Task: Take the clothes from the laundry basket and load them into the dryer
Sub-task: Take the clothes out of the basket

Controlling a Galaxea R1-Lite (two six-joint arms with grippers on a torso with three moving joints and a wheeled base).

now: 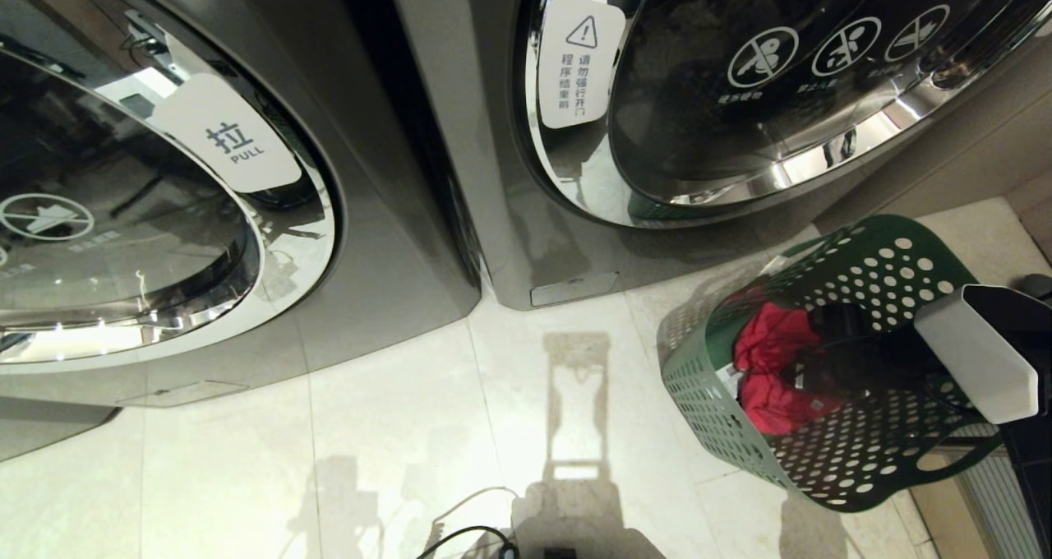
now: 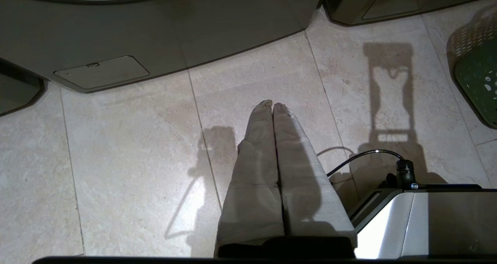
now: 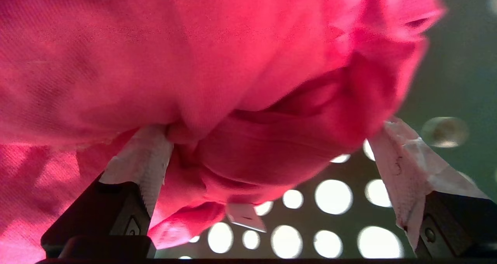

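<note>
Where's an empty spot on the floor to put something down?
Bare floor tiles lie between the two machines' fronts, the green laundry basket and the black cable. It's crowded inside the basket: the red garment and the open right gripper.

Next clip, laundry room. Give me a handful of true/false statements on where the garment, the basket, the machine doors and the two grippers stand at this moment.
1. The red garment lies inside the green laundry basket. True.
2. The right gripper has its jaws clamped shut on a sock. False: its jaws stand wide apart, straddling a fold of the red garment.
3. The left gripper hangs over bare floor tiles, its jaws together. True.
4. The door with the PULL label stands wide open. False: both machine doors appear closed.
5. The basket sits in front of the left machine. False: it sits on the floor below the right machine's door.
</note>
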